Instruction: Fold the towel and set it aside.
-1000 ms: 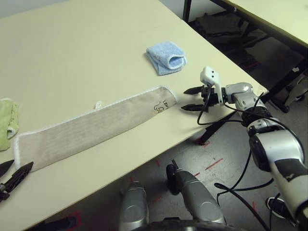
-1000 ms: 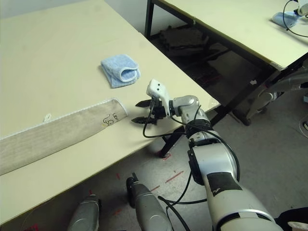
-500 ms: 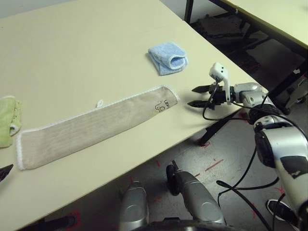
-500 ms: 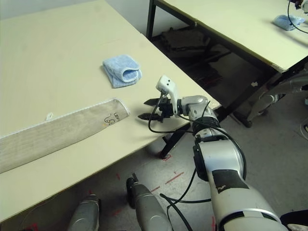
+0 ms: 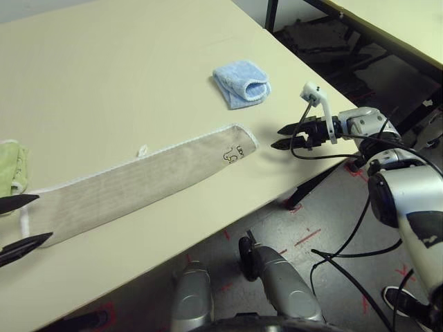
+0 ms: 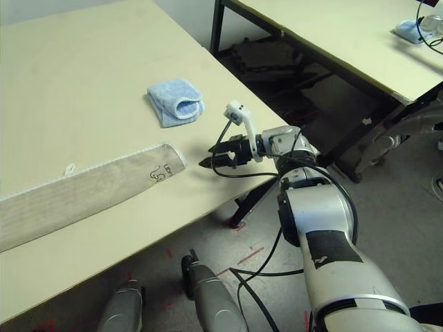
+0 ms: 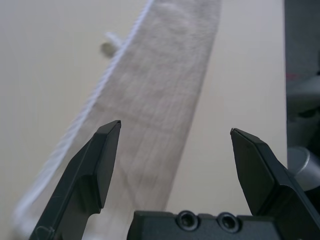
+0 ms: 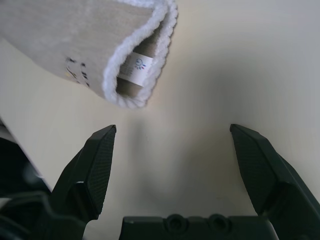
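The towel (image 5: 138, 180) lies flat on the table as a long beige strip with white edging. It runs from near left to far right, and its logo end (image 5: 232, 153) faces my right gripper. My left gripper (image 5: 44, 217) is open at the strip's left end, one finger on each side of it; the left wrist view shows the towel (image 7: 165, 90) running away between its fingers. My right gripper (image 5: 275, 137) hovers open a little way off the logo end, touching nothing. In the right wrist view the folded end (image 8: 125, 75) lies just ahead of the open fingers.
A small light-blue towel (image 5: 240, 83) sits folded behind the right gripper. A lime-green towel (image 5: 10, 176) lies at the far left, and a small white scrap (image 5: 142, 149) beside the strip. The table edge (image 5: 304, 176) runs under my right wrist. Another table (image 6: 332, 34) stands to the right.
My left gripper has come up from the near left corner and now straddles the towel's left end. The right gripper drew back slightly from the logo end and rolled at the wrist.
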Controlling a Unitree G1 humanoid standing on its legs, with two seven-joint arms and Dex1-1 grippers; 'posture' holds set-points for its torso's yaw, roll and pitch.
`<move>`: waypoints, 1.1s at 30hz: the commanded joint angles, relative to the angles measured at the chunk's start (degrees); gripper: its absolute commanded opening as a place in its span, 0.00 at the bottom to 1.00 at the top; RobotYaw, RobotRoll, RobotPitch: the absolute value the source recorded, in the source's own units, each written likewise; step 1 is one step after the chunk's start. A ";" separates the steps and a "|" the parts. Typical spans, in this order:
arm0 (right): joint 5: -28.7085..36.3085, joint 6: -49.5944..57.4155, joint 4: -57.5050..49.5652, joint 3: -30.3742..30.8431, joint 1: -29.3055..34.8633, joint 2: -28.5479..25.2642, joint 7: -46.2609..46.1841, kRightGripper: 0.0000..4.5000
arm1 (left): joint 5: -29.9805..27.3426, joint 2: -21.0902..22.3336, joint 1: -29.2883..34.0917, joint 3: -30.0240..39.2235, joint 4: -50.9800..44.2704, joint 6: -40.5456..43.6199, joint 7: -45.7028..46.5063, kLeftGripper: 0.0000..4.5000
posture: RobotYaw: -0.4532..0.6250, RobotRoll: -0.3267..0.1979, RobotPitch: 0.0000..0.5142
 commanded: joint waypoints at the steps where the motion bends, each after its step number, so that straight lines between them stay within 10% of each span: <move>1: -3.23 7.26 3.09 3.32 0.90 2.27 3.34 1.00 | 1.15 -0.18 0.72 -0.04 -0.82 -0.04 0.32 1.00 | 0.42 0.62 0.44; 11: -3.70 16.49 3.62 4.13 -1.91 6.76 6.00 1.00 | 2.26 -0.59 2.75 1.32 -0.66 -0.86 0.02 1.00 | 0.43 0.62 0.44; 33: 6.51 19.60 3.68 -13.78 -2.05 12.06 -20.78 1.00 | 2.65 -2.02 4.92 0.96 -5.56 -0.46 1.87 1.00 | 0.45 0.62 0.44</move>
